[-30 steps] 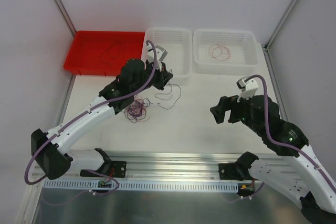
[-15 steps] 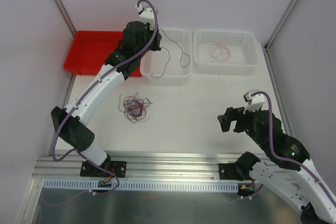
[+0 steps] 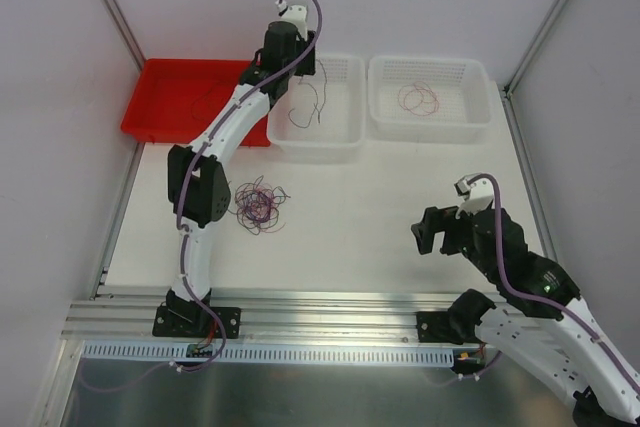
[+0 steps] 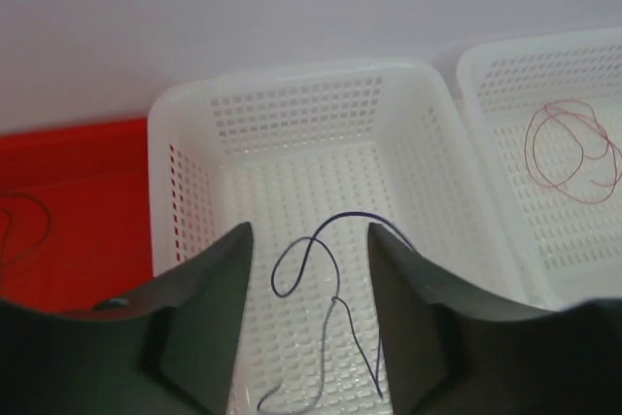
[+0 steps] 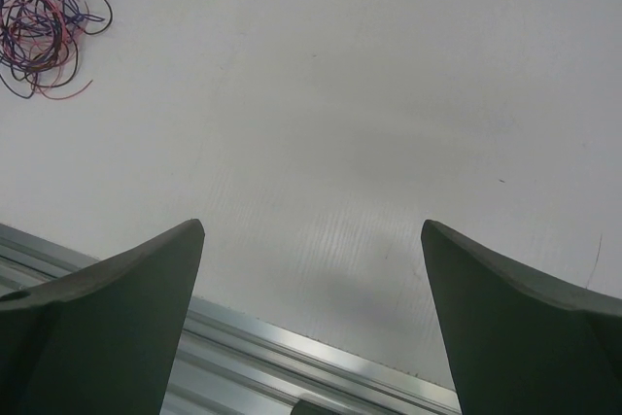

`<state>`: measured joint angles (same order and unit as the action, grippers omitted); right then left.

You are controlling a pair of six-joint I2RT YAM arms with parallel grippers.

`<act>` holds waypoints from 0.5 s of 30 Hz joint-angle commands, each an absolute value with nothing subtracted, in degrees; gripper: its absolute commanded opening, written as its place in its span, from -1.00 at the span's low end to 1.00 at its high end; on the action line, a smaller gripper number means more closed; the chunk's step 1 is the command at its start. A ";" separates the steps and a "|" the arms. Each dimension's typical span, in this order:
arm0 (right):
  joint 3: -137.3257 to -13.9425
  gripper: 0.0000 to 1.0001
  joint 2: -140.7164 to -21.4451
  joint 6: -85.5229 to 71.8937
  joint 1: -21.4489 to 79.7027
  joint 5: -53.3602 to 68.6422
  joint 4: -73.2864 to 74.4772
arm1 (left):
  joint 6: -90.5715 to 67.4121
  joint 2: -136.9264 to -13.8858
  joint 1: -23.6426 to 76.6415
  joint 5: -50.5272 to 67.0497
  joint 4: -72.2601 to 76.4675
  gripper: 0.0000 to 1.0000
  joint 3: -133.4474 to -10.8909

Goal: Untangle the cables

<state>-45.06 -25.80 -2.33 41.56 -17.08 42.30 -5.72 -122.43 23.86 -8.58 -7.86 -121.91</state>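
A tangle of red, black and purple cables [image 3: 260, 204] lies on the table left of centre, and shows in the right wrist view as the same tangle [image 5: 39, 21] at the top left. My left gripper [image 3: 299, 63] hangs over the middle white basket [image 3: 312, 152]. Its jaws stand apart, and a single dark purple cable [image 4: 344, 214] curls loose between them over the basket floor; the left gripper [image 4: 309, 230] grips nothing. My right gripper [image 3: 430, 230] is wide open and empty above bare table at the right, far from the tangle; the right gripper [image 5: 312, 225] faces left, towards the middle of the table.
The right white basket [image 3: 430, 130] holds a red cable loop [image 3: 420, 99]. A red tray [image 3: 165, 97] at the back left holds a thin cable. An aluminium rail [image 3: 320, 307] runs along the near table edge. Walls close in the back and sides.
The left arm swung up from beside the tangle to the middle basket, carrying the dark purple cable, and its jaws have parted. The right gripper drew back a little towards its base.
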 commanded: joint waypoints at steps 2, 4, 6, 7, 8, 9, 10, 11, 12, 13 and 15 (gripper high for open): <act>-44.39 0.99 -27.15 -2.29 41.66 -15.13 40.17 | -6.59 -121.75 23.03 -6.24 -7.21 0.41 -120.79; -43.86 0.99 -27.60 -2.20 41.57 -13.89 39.47 | -7.29 -119.19 22.94 -6.15 -7.12 0.68 -117.61; -43.59 0.99 -28.56 -2.11 41.57 -12.48 38.59 | -7.38 -115.24 22.94 -6.33 -7.21 0.92 -113.39; -43.59 0.99 -29.00 -2.28 41.66 -11.52 38.41 | -7.90 -112.01 22.94 -6.33 -7.21 0.97 -111.73; -43.59 0.99 -29.26 -2.37 41.57 -10.99 37.89 | -8.17 -110.15 22.94 -6.24 -7.21 0.98 -108.23; -43.51 0.99 -29.70 -2.63 41.75 -10.38 37.62 | -8.52 -108.30 22.94 -5.98 -7.29 0.98 -106.28; -43.24 0.99 -29.88 -2.90 41.66 -9.07 37.18 | -9.40 -104.37 22.94 -5.63 -7.29 0.98 -104.35; -43.07 0.99 -30.14 -2.99 41.66 -8.44 36.48 | -10.10 -102.24 22.94 -5.45 -7.47 0.98 -99.98; -42.98 0.99 -30.93 -3.25 41.75 -8.00 36.21 | -10.89 -99.95 22.94 -5.36 -7.91 0.98 -97.58; -42.89 0.99 -31.63 -3.69 41.66 -7.13 36.04 | -12.64 -95.41 22.94 -5.27 -8.35 0.99 -95.21; -42.98 0.99 -33.21 -4.39 41.75 -5.98 35.42 | -14.32 -90.64 22.94 -5.27 -9.14 0.98 -87.30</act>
<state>-42.94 -31.31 -2.83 41.56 -9.43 39.00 -10.15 -101.38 23.51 -6.11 -9.85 -93.54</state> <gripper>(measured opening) 0.993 0.991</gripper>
